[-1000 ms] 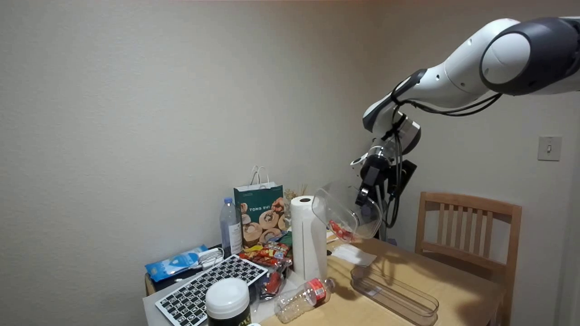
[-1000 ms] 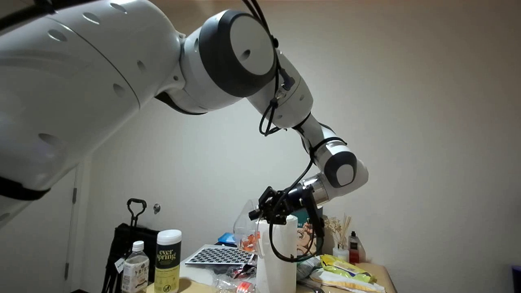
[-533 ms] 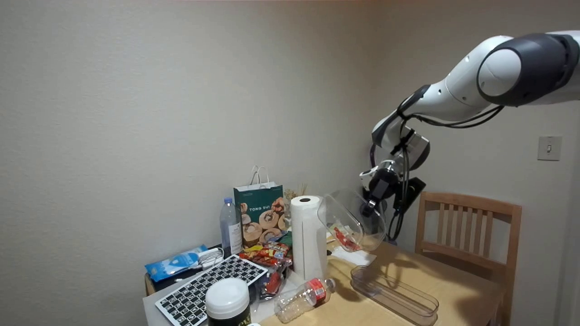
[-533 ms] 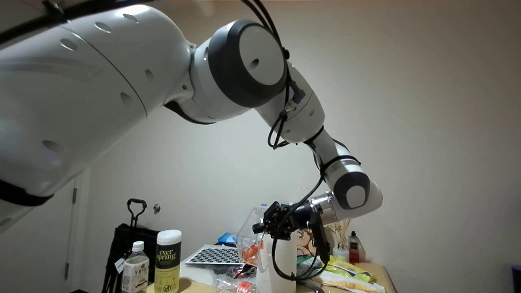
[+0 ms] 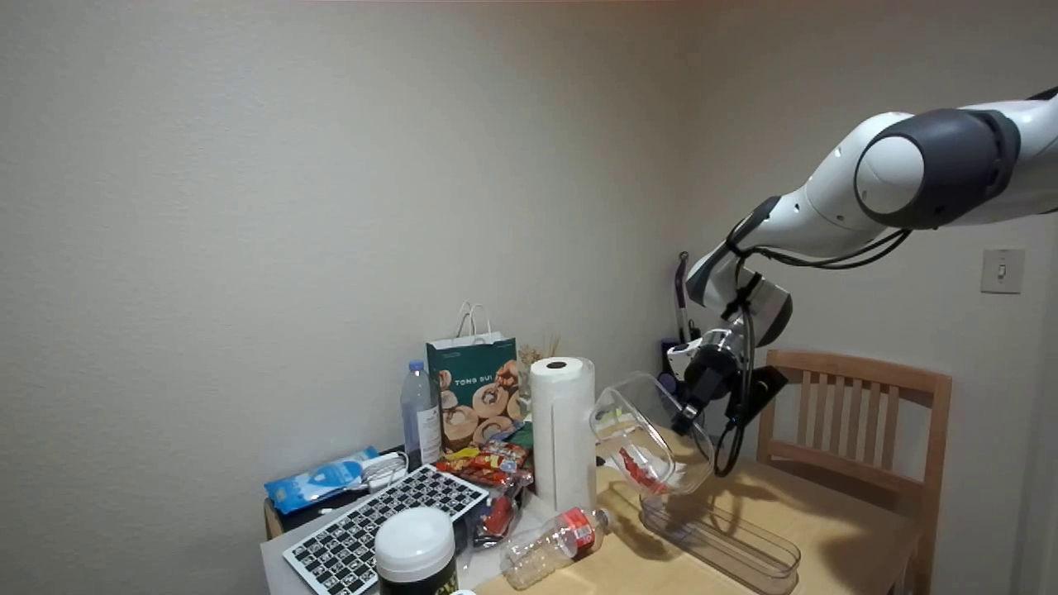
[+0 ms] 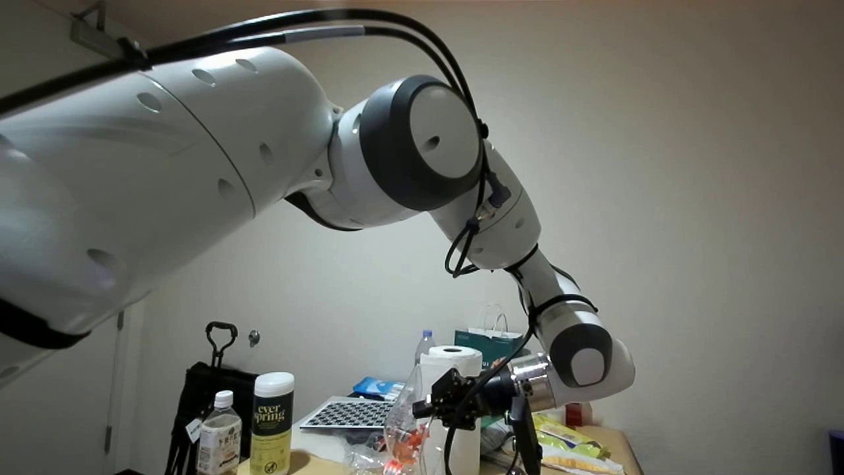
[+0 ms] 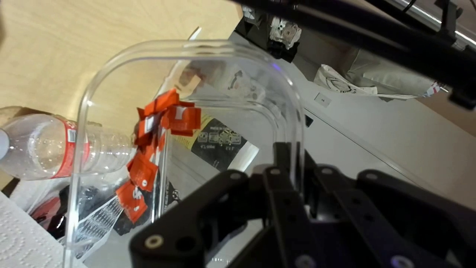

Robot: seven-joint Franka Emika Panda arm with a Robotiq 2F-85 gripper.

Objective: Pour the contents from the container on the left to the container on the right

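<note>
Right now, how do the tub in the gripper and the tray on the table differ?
The tub hangs tilted in the gripper; the tray lies flat on the table. The tub is wide and deep; the tray is long, low and narrow. The tub holds red packets; I see none in the tray. Both are see-through with rounded corners.

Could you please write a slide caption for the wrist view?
Gripper holding a clear container by one side, red packets inside, a plastic bottle partly behind it.
</note>
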